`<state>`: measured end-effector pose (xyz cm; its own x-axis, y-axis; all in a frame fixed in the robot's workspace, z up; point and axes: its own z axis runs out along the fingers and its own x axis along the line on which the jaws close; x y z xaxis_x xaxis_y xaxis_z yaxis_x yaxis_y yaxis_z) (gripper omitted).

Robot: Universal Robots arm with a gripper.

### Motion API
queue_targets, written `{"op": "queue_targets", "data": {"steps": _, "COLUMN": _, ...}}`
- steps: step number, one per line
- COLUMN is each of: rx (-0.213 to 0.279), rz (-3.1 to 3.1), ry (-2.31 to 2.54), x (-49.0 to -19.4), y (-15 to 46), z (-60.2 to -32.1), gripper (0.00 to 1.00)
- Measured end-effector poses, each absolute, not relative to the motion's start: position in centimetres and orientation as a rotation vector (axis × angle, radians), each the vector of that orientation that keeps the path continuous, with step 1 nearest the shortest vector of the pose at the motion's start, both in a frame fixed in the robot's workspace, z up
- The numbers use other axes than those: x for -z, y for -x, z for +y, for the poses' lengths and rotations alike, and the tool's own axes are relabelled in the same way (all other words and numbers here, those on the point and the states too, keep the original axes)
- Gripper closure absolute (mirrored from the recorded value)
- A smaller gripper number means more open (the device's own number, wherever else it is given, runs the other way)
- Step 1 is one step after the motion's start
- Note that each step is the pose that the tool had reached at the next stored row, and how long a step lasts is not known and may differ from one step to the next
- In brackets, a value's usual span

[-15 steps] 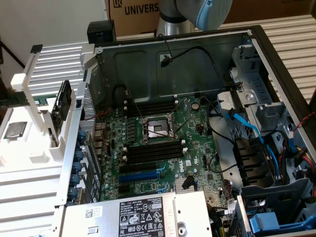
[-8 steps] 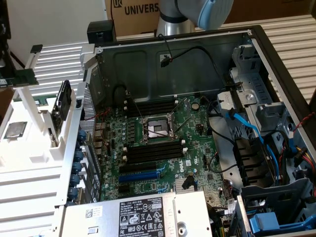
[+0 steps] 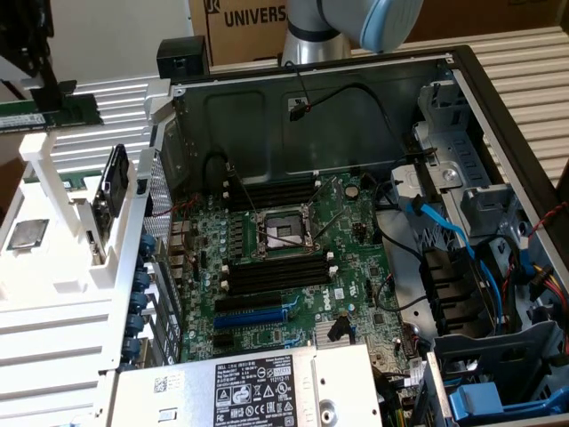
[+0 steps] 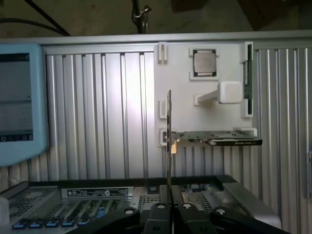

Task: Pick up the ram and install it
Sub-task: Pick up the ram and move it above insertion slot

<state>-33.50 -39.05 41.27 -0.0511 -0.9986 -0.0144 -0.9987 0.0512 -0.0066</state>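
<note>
Gripper (image 4: 169, 208) clamps the ram (image 4: 168, 117), seen edge-on from the wrist.

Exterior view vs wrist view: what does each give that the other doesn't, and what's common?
Exterior view's extras: empty processor socket, long black memory slots, blue expansion slot, blue cables. Wrist view's extras: light-blue tablet with a screen, black gripper shut on the thin dark-green ram stick, seen edge-on. Shared: that ram, white plastic holder, square silver processor chip, upright graphics card, grey metal computer case.
</note>
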Motion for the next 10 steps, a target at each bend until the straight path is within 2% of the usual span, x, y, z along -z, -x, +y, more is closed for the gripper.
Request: {"op": "queue_targets", "data": {"steps": 10, "rx": -0.008, "rz": 2.267, "ry": 2.154, "x": -41.8, "y": 28.5, "z": -39.1, "gripper": 0.88}}
